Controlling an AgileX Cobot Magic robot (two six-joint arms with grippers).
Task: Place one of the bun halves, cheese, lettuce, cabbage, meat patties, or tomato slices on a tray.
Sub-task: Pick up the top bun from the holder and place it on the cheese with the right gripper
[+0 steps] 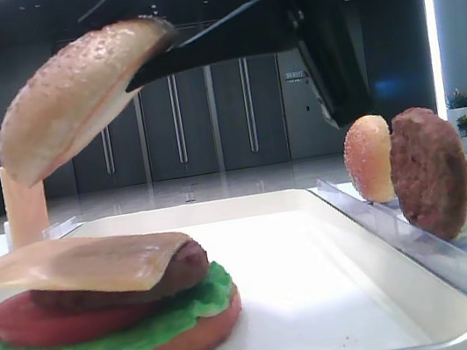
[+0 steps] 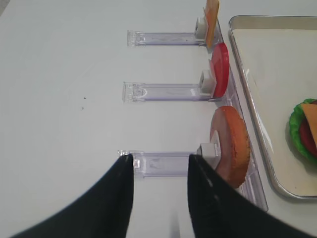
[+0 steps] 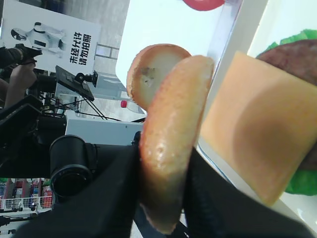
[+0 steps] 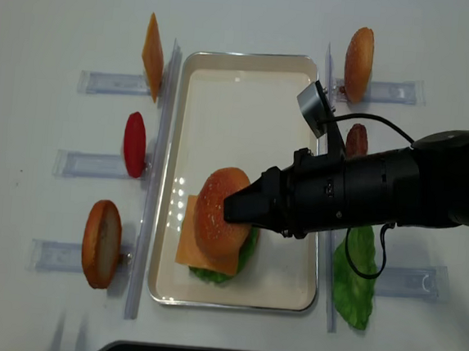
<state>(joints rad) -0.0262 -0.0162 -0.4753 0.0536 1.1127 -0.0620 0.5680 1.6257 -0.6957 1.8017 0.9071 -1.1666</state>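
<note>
one step left: right gripper [image 4: 244, 209] clamped on domed, seeded golden-tan bun top [image 4: 220, 209], over stacked burger on white tray [image 4: 250, 86] at 6 o'clock.
next move: level, lower, release onto pale cheese slice [image 1: 79, 266].
left gripper [image 2: 159, 163]: apart, idle.

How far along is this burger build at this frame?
Done: base, lettuce, tomato, patty and cheese are stacked on the tray. In hand: the right gripper holds the bun top above the stack. Left: set it down and release.

White table [image 4: 26, 305] — tray [image 4: 303, 288], acrylic racks [image 4: 96, 166]
</note>
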